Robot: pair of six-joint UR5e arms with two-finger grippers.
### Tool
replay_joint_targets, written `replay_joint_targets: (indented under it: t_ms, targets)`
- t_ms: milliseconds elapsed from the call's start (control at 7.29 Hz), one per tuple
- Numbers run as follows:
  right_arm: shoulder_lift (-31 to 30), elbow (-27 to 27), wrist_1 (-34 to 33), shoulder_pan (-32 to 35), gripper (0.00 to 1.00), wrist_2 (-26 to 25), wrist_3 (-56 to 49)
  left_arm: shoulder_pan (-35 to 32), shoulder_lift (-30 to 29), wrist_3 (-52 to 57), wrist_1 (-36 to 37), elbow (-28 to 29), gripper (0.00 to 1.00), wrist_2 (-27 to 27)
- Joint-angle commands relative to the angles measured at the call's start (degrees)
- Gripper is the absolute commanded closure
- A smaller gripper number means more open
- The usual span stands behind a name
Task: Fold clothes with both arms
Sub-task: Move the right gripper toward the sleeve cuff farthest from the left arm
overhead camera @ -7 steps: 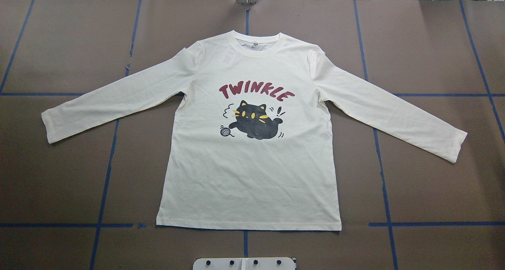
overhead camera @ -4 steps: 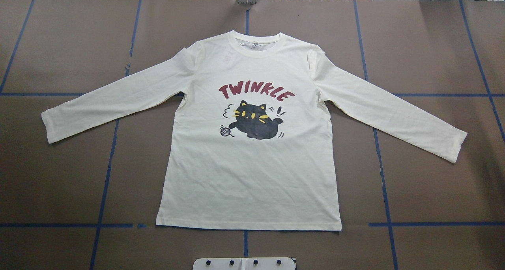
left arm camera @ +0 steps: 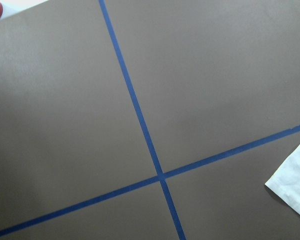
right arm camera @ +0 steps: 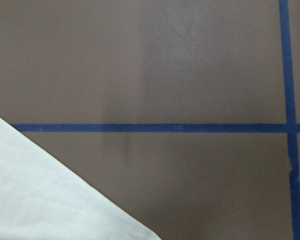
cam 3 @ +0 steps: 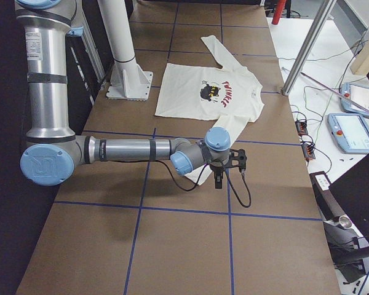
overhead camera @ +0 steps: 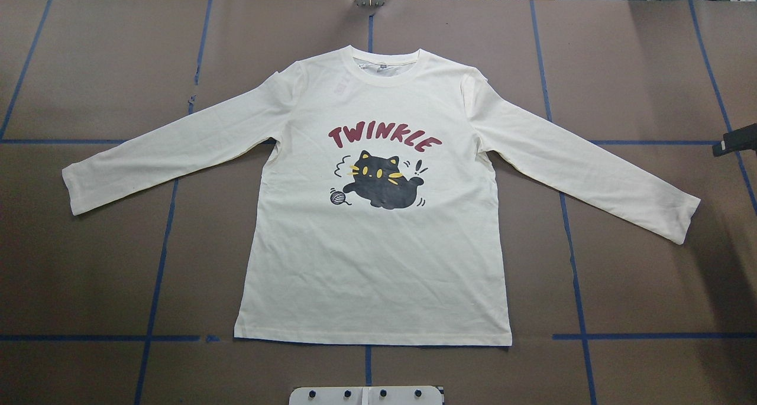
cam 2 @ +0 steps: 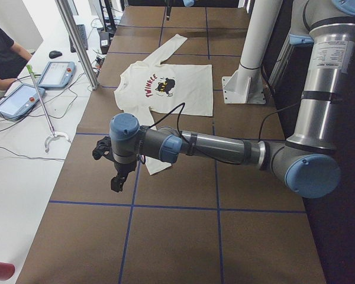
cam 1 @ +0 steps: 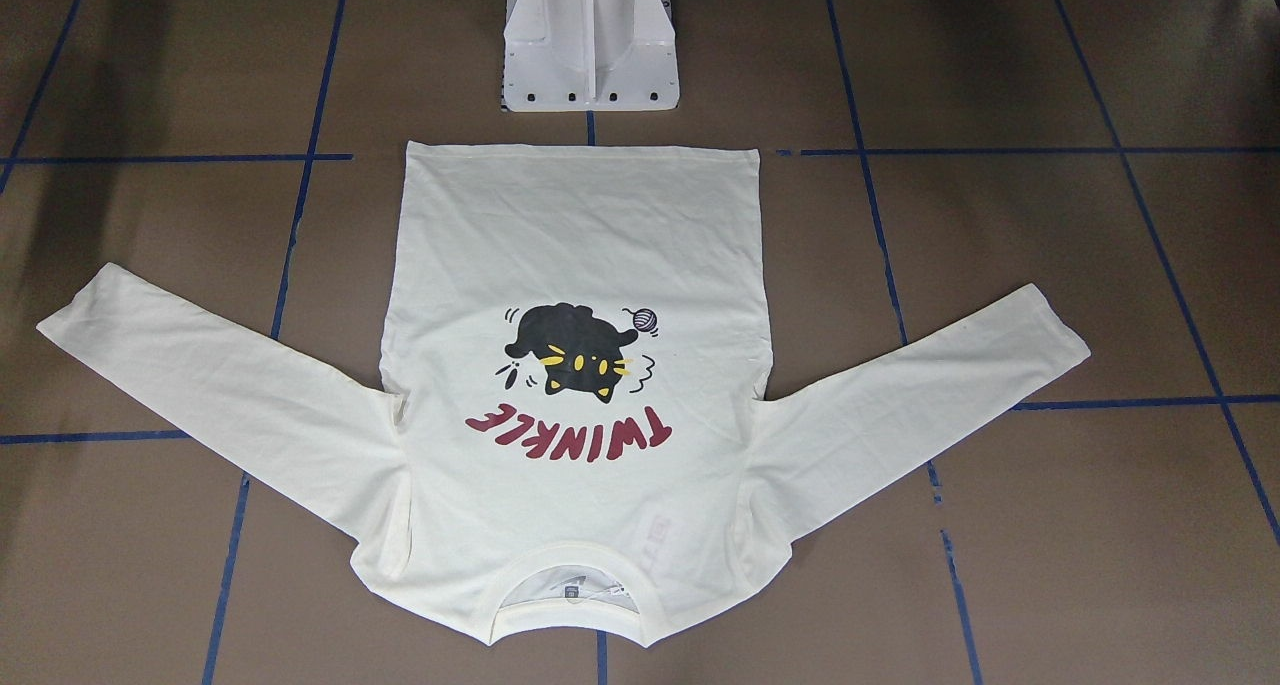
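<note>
The cream-white long-sleeved T-shirt [overhead camera: 378, 263] lies flat on the brown table, print side up, with both sleeves spread outwards. It also shows in the front view [cam 1: 580, 235]. My left gripper [cam 2: 115, 176] hangs above the table just outside the left sleeve's cuff [left arm camera: 296, 184]; I cannot tell whether it is open or shut. My right gripper [cam 3: 220, 178] hangs just outside the right sleeve's cuff [right arm camera: 40, 200]. Only a black bit of the right gripper [overhead camera: 733, 140] shows at the right edge of the overhead view; I cannot tell its state.
The white pedestal base [cam 1: 590, 55] stands at the table's near edge behind the shirt's hem. Blue tape lines [overhead camera: 159, 263] cross the brown surface. An operators' bench with tablets [cam 2: 18, 100], metal poles [cam 2: 77, 41] and a person [cam 2: 3, 56] lies beyond the far edge.
A black part of the right gripper has come in at the overhead view's right edge, with a shadow by the right cuff. The shirt has not moved.
</note>
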Motion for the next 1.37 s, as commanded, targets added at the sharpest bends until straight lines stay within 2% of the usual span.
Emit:
replay_joint_targets:
  t_ms: [0, 137, 411, 1234]
  targets:
    - [-1.82, 0.24, 3.39, -5.48, 0.00, -3.54, 3.51, 0.11, 0.46, 0.14, -0.57, 0.50, 0.00, -0.07]
    - [-1.91, 0.24, 3.39, -8.21, 0.00, -6.18, 6.32, 0.11, 0.46, 0.22, -0.57, 0.59, 0.00, -0.16]
    - [-1.99, 0.15, 2.96, -10.86, 0.00, -7.60, 6.69, 0.11, 0.55, 0.31, -0.66, 0.59, 0.00, -0.25]
    - [-3.05, 0.07, 0.84, -15.61, 0.00, -8.32, 6.78, 0.11, 0.63, 0.40, -1.09, 0.68, 0.00, -1.56]
